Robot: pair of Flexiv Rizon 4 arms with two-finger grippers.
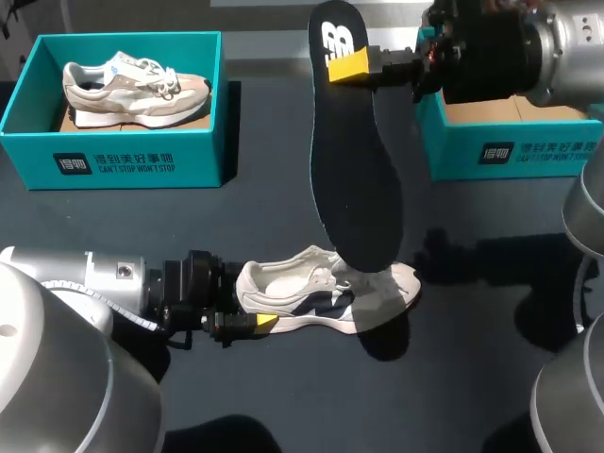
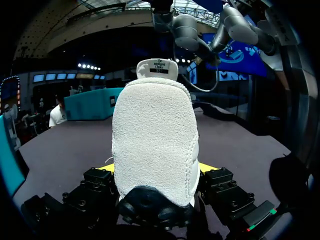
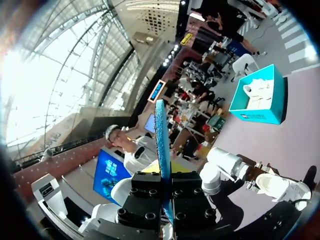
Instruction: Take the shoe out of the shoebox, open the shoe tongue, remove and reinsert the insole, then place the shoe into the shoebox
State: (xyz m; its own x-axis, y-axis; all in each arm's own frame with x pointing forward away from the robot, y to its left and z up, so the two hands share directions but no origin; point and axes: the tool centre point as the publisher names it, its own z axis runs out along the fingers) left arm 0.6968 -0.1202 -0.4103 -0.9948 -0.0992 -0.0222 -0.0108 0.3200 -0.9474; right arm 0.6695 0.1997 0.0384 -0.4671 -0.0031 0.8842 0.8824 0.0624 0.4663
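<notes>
a: what's nearest?

b: the left gripper point(image 2: 156, 170), closed on the heel of the shoe point(image 1: 326, 293) with a yellow tip on either side, so the shoe sits upright on the table point(image 1: 283, 406).

a: and the insole?

b: the insole point(image 1: 354, 179) hangs almost vertical above the shoe. its toe end dips over the shoe's forefoot, though i cannot tell whether it touches. the right gripper point(image 1: 345, 68) is pinched flat on its heel end, high above the shoe.

a: so it goes back in next?

b: that's my read. the toe end looks too far forward of the shoe's mouth. i'd draw it back toward the shoe's heel, tilt it shallow, then slide the tip under the tongue and forward. hold the heel clamp firm; a soft insole buckles if pushed straight down.

a: and beyond the shoe?

b: a teal shoebox point(image 1: 510, 156) sits far off to the shoe's right, partly hidden by the right arm, and it's the likely home afterwards. another box point(image 1: 113, 156), far to the shoe's left, holds a second shoe point(image 1: 137, 90).
</notes>
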